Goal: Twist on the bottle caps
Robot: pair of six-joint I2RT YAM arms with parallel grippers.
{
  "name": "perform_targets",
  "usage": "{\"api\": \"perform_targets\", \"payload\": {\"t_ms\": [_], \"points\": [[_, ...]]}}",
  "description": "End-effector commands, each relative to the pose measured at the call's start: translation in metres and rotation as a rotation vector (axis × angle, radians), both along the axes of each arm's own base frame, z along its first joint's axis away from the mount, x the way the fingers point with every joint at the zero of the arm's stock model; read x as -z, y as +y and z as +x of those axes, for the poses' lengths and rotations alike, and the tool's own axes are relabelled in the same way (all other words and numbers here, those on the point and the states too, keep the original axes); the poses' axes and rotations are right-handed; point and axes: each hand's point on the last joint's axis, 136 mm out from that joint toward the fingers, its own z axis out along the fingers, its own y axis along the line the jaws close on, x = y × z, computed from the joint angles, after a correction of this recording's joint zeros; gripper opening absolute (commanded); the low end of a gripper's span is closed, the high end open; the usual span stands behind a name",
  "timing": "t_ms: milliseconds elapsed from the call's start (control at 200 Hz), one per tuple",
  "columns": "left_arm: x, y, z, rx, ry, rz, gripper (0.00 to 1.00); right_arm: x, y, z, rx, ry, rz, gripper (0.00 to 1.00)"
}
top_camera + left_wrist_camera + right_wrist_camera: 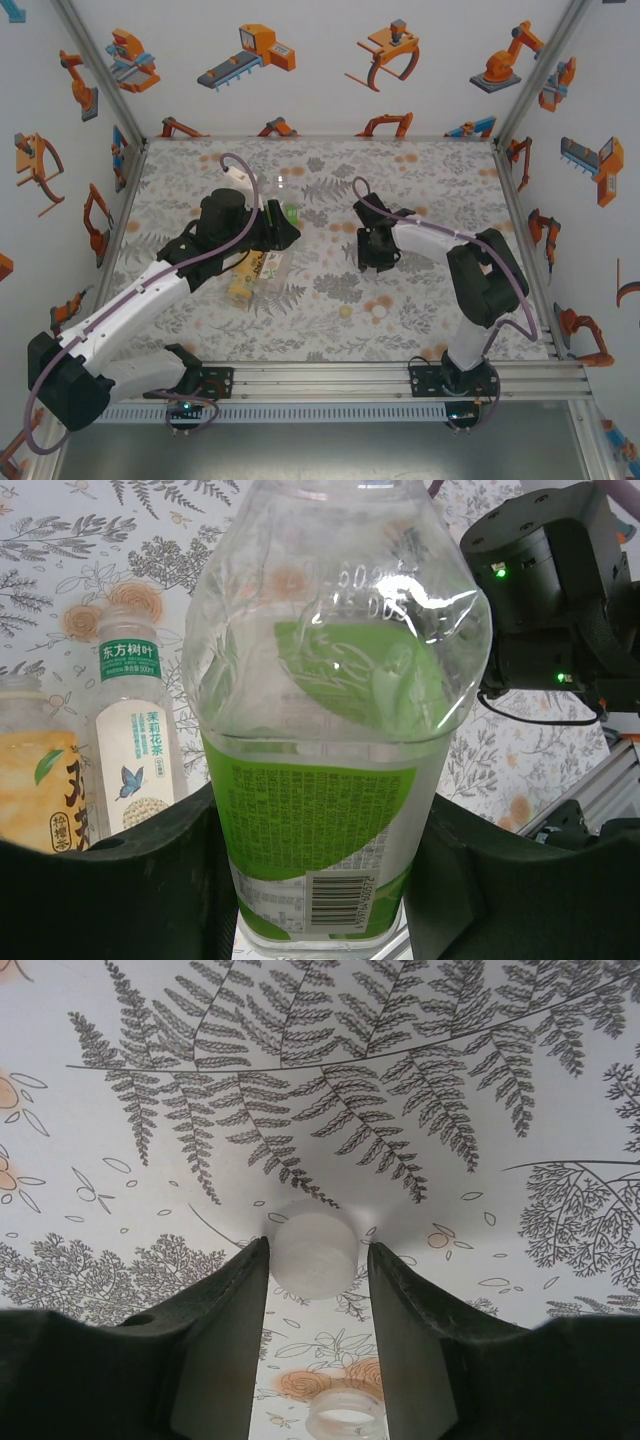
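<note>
- Cloth point(440, 190): pale, printed with grey ferns and small orange flowers, lying flat.
- Walls point(320, 90): white, with orange-and-blue drawings of machines, standing behind the cloth and at both its sides.
- Posts point(100, 70): silver metal, rising slantwise from the cloth's two far corners.
- Rail point(320, 378): silver, slotted, running along the cloth's near edge.
- Grey panel point(330, 450): plain, just nearer than the rail.

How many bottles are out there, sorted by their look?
Clear bottle with green label: 1
White-labelled tea bottle: 1
Yellow-orange juice bottle: 1
Total: 3
</note>
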Motion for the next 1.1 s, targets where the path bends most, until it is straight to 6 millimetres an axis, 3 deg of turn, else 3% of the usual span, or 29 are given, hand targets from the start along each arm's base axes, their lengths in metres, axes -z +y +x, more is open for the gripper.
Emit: {"api": "perform_targets", "payload": {"t_ms": [0, 340, 566, 1097], "points": [[-0.0261, -0.0036, 0.0019, 0.004, -0.039, -0.071, 0.00, 0.0173, -0.0017, -0.0151, -0.026, 0.056, -0.053, 0.42], [-0.0238, -0.0008, 0.0008, -0.009, -0.032, -0.079, 0.00, 0.0188, 0.0037, -0.0165, -0.039, 0.052, -0.056, 0.38], [-0.0223, -0.0006, -0.0003, -0.007, -0.028, -0.074, 0.00, 0.0229, 0.0050, -0.0139, -0.046, 0.055, -0.064, 0.43], [-0.0220, 0.0012, -0.0009, -0.015, -0.027, -0.080, 0.00, 0.0268, 0.0049, -0.0118, -0.051, 0.057, -0.077, 0.42]]}}
